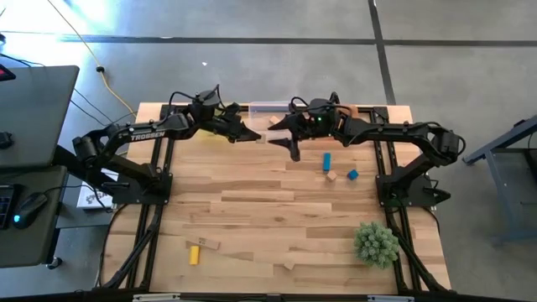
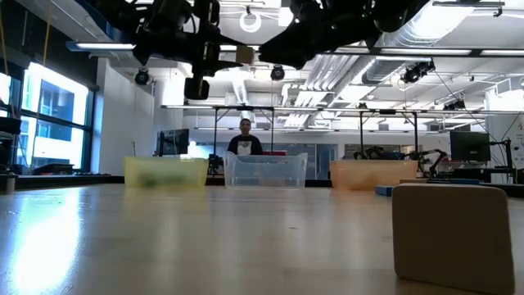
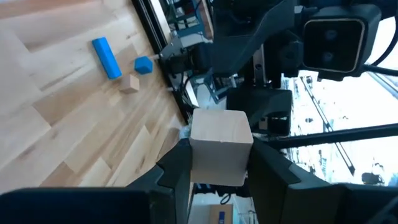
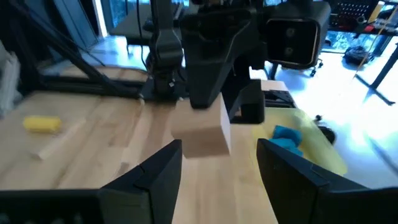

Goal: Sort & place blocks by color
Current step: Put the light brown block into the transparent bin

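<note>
Between both arms: plain tan cube | left hand grasping it | right hand released

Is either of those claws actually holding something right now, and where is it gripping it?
Yes: the left gripper holds a tan wooden cube by its two opposite side faces. The right gripper is open and holds nothing.

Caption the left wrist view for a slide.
Left gripper holds a tan cube aloft, facing the right arm; blue blocks lie on the table.
</note>
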### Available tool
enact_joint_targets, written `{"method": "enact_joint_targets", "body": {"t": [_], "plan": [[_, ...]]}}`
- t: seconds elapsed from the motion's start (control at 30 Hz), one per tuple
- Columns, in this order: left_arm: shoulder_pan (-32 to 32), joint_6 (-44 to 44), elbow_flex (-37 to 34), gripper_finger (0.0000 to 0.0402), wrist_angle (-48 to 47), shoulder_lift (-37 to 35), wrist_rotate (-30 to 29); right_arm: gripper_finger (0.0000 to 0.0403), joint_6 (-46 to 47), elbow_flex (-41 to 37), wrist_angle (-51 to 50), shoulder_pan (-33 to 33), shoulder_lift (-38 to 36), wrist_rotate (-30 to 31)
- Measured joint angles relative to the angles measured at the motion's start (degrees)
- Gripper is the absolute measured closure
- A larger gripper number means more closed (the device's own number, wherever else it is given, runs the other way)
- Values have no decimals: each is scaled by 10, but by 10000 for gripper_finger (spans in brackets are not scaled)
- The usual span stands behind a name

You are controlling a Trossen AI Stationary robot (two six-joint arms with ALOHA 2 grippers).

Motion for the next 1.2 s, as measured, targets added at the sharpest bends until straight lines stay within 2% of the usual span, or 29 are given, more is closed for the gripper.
{"method": "enact_joint_targets", "body": {"t": [0.17,0.3,0.43,0.53,0.7,1.2], "plan": [[-9,1,0,300,4,0,4,206,28,0,5,15,0,10],[-10,-4,0,300,9,0,20,190,50,0,-3,28,0,28],[-16,-15,0,300,9,0,31,165,41,0,-3,50,0,35],[-20,-20,0,300,8,0,41,156,19,0,-3,70,0,65],[-35,-27,0,300,8,0,42,155,-6,0,6,100,0,126],[-55,-47,0,300,30,0,27,159,-14,0,21,141,7,209]]}}
